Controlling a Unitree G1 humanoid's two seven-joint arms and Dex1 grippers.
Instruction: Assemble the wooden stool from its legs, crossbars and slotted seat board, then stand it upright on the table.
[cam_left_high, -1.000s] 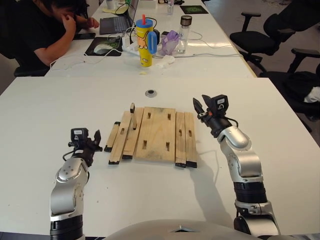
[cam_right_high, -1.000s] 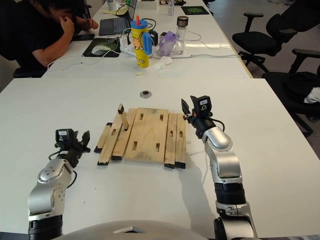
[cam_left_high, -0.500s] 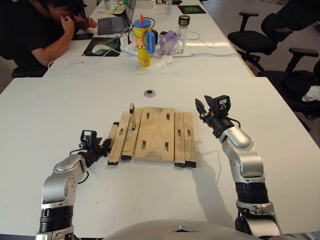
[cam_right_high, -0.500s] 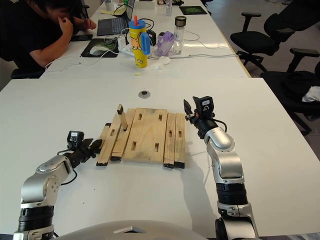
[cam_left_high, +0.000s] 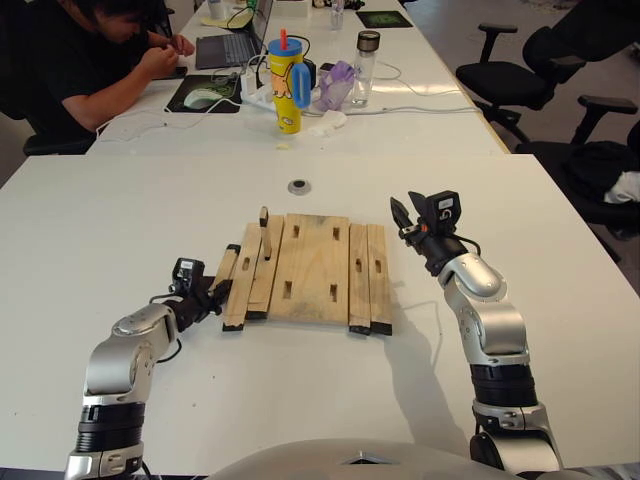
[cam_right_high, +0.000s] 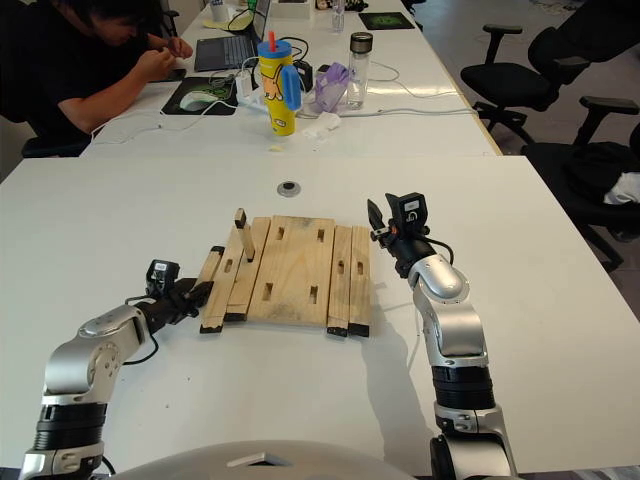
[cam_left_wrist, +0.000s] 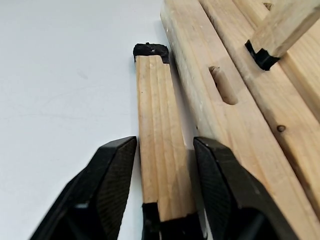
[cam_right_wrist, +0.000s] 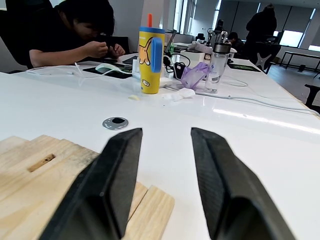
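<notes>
The slotted seat board (cam_left_high: 312, 265) lies flat mid-table. Two long bars (cam_left_high: 368, 278) lie against its right side. On its left lie two long legs (cam_left_high: 262, 275) and a short bar (cam_left_high: 234, 292). A small piece (cam_left_high: 265, 228) leans up across one long leg. My left gripper (cam_left_high: 208, 297) is low on the table, open, its fingers (cam_left_wrist: 112, 180) on either side of the short bar's (cam_left_wrist: 161, 165) near end. My right gripper (cam_left_high: 404, 216) hangs open just beyond the far right corner of the wood, with nothing between its fingers (cam_right_wrist: 117, 180).
A round grommet (cam_left_high: 299, 186) sits in the table beyond the board. On the table behind stand a yellow cup (cam_left_high: 288, 85) and a bottle (cam_left_high: 367, 68) among cables and a laptop. Bare table surrounds the wood on all sides.
My left gripper has moved down and right to the short bar and now straddles its near end, which has shifted slightly right. The right arm has barely moved.
</notes>
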